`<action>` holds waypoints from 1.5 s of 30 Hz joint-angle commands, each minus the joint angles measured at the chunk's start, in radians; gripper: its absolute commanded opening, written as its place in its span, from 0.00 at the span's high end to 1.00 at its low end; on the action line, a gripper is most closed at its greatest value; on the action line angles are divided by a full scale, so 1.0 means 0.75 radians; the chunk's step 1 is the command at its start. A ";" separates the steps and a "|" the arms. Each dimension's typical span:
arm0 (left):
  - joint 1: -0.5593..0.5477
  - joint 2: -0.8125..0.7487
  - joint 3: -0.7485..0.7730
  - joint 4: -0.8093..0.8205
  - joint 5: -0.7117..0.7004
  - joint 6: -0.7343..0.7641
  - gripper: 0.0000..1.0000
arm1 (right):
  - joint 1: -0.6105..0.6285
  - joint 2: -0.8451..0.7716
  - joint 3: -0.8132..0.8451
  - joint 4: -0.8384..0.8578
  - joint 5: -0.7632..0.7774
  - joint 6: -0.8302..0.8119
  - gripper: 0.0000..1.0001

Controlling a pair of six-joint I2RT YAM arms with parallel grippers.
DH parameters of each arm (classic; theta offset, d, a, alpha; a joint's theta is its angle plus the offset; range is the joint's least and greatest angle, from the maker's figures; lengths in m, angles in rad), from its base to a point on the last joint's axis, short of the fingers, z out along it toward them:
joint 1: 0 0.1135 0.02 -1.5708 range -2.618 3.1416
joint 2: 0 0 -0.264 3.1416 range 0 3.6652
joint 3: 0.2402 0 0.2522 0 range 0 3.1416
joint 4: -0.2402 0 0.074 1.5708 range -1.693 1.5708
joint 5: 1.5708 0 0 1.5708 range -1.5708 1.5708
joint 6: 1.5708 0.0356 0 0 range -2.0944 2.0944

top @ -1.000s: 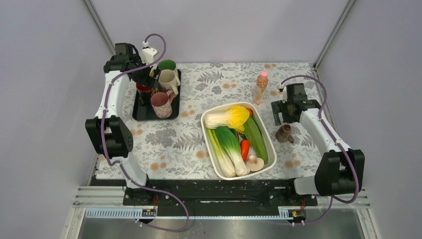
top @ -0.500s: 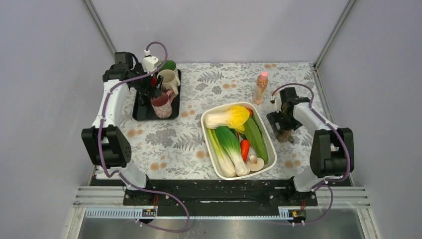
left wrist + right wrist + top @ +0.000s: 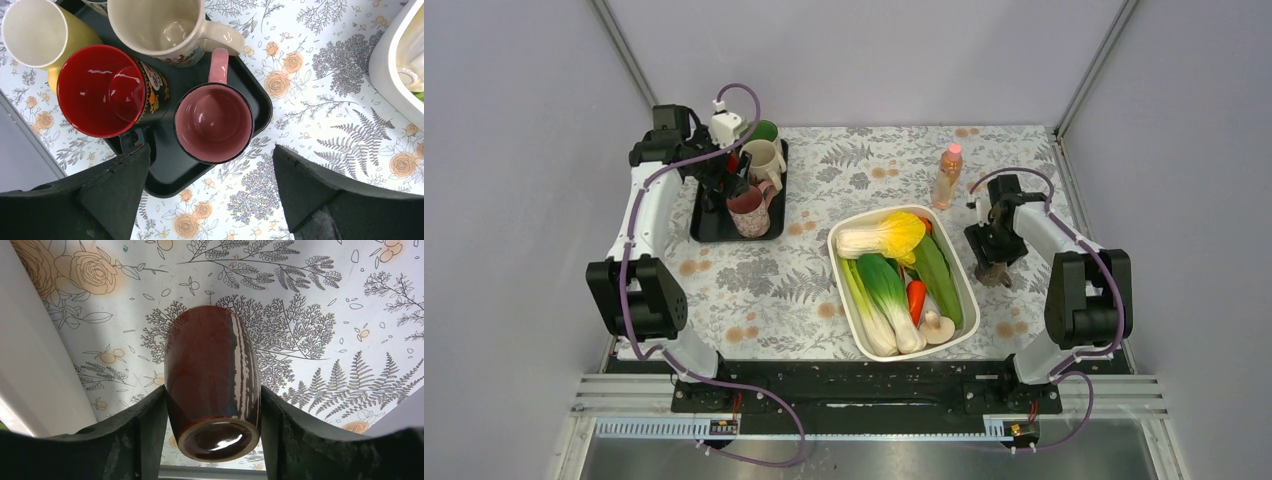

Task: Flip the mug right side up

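Note:
The dark brown glazed mug [image 3: 210,355] [image 3: 996,270] is at the table's right side, next to the white tub. Its unglazed base ring faces my right wrist camera. Its mouth points away toward the tablecloth and is hidden, and so is its handle. My right gripper [image 3: 212,395] is shut on the mug, one finger pressed on each side of its body. In the top view the right gripper [image 3: 994,252] covers most of the mug. My left gripper [image 3: 211,150] is open and empty, hovering above the black tray [image 3: 165,170] by the pink mug [image 3: 214,122].
The tray [image 3: 714,225] at the back left also holds a red mug [image 3: 100,90], a cream mug [image 3: 160,25], a yellow mug [image 3: 35,32] and a green one [image 3: 761,130]. A white tub [image 3: 849,290] of vegetables sits mid-table. A pink-capped bottle [image 3: 946,175] stands behind the right gripper.
My right arm swung in and came down over the brown mug, and its fingers now grip the mug's sides. My left gripper shifted slightly over the tray and stays open.

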 commanded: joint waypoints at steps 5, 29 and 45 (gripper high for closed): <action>0.002 -0.108 0.016 0.010 0.105 -0.022 0.04 | -0.004 -0.057 0.119 -0.068 0.096 0.067 1.00; -0.525 -0.362 0.293 -0.022 0.952 -0.682 0.01 | 0.446 -0.897 -0.023 1.321 -0.828 1.047 1.00; -0.693 -0.383 0.340 0.154 0.872 -0.809 0.25 | 0.715 -0.671 0.111 1.583 -0.861 1.199 1.00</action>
